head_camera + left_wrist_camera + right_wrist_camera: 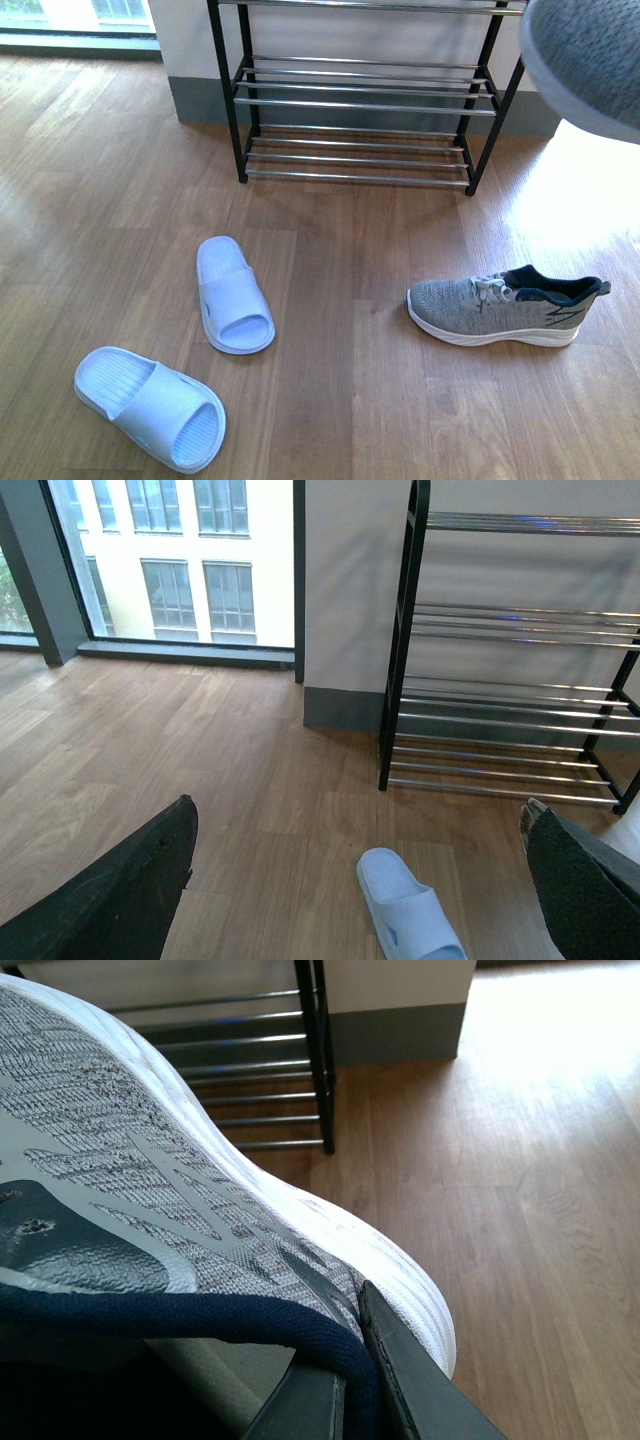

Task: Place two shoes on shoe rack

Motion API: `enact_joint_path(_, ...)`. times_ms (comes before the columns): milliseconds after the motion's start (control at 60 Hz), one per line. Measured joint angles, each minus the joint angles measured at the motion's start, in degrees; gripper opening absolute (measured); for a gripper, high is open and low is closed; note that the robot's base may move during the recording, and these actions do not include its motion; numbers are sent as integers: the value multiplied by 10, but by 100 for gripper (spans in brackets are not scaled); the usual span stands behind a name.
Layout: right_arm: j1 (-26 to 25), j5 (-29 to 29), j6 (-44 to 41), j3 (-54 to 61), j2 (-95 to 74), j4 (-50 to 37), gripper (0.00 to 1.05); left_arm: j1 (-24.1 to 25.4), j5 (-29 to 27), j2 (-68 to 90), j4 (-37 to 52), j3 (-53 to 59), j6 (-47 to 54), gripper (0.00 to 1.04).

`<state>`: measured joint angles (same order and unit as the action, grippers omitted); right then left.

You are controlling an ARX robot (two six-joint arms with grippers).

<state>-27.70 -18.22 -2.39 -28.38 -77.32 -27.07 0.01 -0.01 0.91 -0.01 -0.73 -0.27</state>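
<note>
My right gripper [345, 1385] is shut on the navy collar of a grey sneaker [150, 1160] and holds it in the air. In the front view only its toe [590, 60] shows, at the upper right, level with the shoe rack's [360, 100] upper tiers. The other grey sneaker [505, 308] lies on the floor to the right, toe pointing left. My left gripper [358, 815] is open and empty above the floor, over one pale blue slipper [405, 910]. The rack also shows in the left wrist view [500, 720] and the right wrist view [250, 1070]. All visible tiers are bare.
Two pale blue slippers lie on the wooden floor at the left, one nearer the rack [233, 295] and one at the front [150, 405]. The rack stands against a white wall with a grey skirting [200, 100]. A floor-level window [170, 560] is to the left.
</note>
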Motion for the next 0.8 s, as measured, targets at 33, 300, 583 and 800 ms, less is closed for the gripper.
enact_joint_path(33,-9,-3,5,5,13,1,2,0,0,0,0,0,0,95)
enact_joint_path(300,-30,-16,26,21,48,5,2,0,0,0,0,0,0,95)
enact_joint_path(583,-30,-18,27,21,48,5,2,0,0,0,0,0,0,95)
enact_joint_path(800,-29,-26,27,22,49,5,2,0,-1,0,0,0,0,95)
